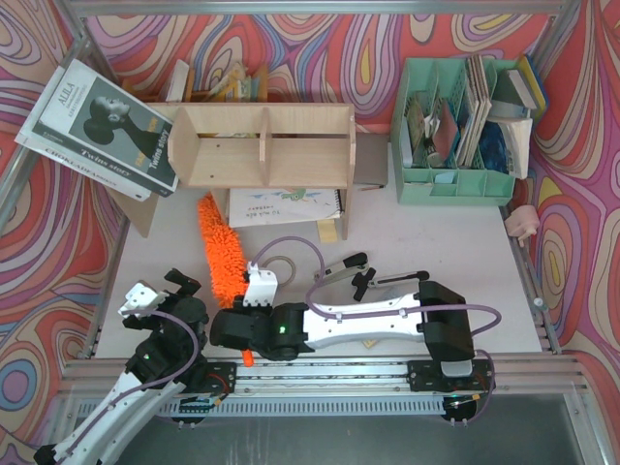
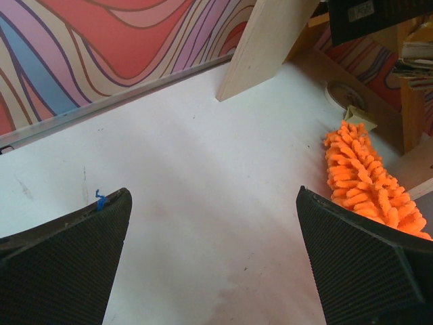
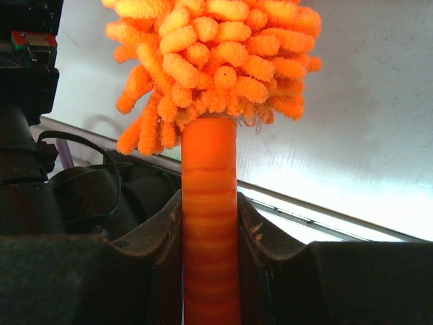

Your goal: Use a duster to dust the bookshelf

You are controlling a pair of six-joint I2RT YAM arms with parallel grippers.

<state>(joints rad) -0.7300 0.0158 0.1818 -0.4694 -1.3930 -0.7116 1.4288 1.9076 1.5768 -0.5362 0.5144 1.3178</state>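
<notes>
The light plywood bookshelf [image 1: 262, 145] stands at the back of the table, and one of its side panels [image 2: 265, 46] shows in the left wrist view. The orange fluffy duster [image 1: 221, 247] lies in front of the shelf, its head pointing at the shelf's left end. My right gripper [image 1: 239, 325] [image 3: 210, 203] is shut on the duster's orange handle [image 3: 210, 250], and the shaggy head [image 3: 216, 61] stands out beyond the fingers. My left gripper [image 1: 182, 284] [image 2: 213, 193] is open and empty just left of the duster head [image 2: 369, 176], above the white table.
A mint-green file organizer [image 1: 455, 116] full of books stands at the back right. A large book [image 1: 97, 121] leans at the back left. A spiral notebook [image 1: 286, 205] lies under the shelf's front. A pink object [image 1: 523, 221] sits at the right edge.
</notes>
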